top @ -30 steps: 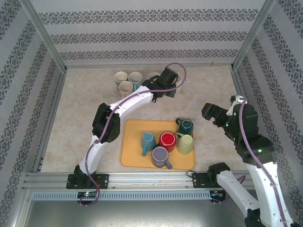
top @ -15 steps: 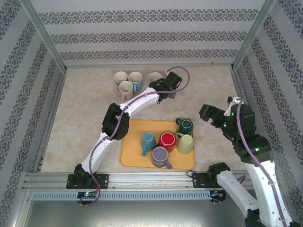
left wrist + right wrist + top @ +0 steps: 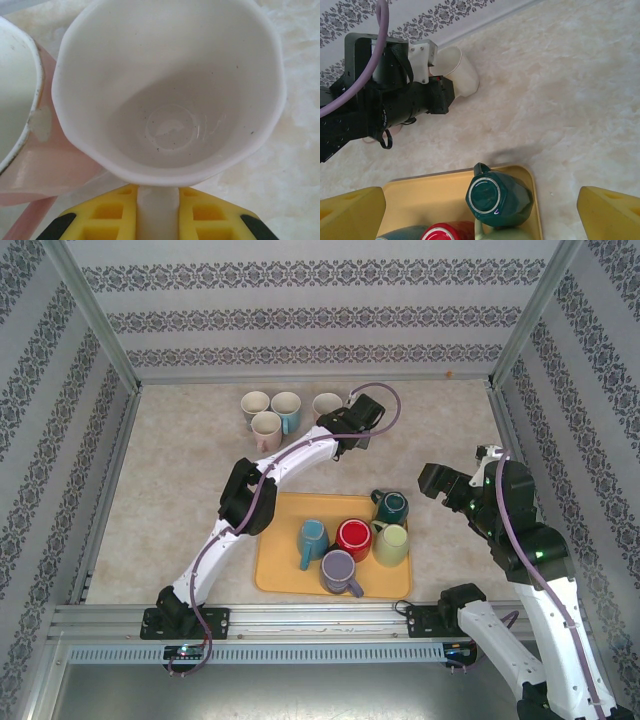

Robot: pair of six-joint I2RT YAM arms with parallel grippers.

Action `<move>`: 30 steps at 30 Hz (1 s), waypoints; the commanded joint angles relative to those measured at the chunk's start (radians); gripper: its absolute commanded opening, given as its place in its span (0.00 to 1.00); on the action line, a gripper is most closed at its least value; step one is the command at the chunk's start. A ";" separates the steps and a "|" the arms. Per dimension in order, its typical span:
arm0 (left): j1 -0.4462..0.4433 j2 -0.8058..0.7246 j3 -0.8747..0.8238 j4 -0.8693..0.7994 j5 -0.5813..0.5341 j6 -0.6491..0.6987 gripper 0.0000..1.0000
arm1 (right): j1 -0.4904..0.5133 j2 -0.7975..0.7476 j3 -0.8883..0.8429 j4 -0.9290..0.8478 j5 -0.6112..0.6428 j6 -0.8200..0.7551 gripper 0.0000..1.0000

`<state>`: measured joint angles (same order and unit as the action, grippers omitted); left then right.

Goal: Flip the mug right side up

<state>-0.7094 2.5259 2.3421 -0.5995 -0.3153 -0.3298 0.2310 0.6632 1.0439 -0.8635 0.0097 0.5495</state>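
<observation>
while right gripper (image 3: 436, 482) gapes — left gripper (image 3: 157, 212) clenched on white mug (image 3: 170, 100) handle

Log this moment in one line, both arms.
left gripper: shut on white mug handle | white mug: mouth facing wrist camera, beside pink mug | right gripper: open, above green mug on tray

The glossy white ceramic mug (image 3: 170, 95) stands mouth up and empty on the far part of the worktop (image 3: 180, 470), beside a pink mug (image 3: 45, 165).
</observation>
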 commanded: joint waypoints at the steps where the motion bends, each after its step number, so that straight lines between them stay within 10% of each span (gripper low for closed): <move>1: 0.013 0.003 0.052 0.023 -0.047 -0.034 0.00 | -0.008 -0.008 -0.013 0.016 -0.007 -0.012 0.98; 30: 0.014 -0.178 -0.203 0.158 -0.026 -0.098 0.31 | -0.008 -0.004 -0.006 0.002 -0.023 -0.038 0.98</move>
<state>-0.7048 2.4348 2.1685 -0.4995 -0.3264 -0.4084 0.2310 0.6624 1.0378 -0.8600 0.0086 0.5407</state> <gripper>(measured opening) 0.310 0.979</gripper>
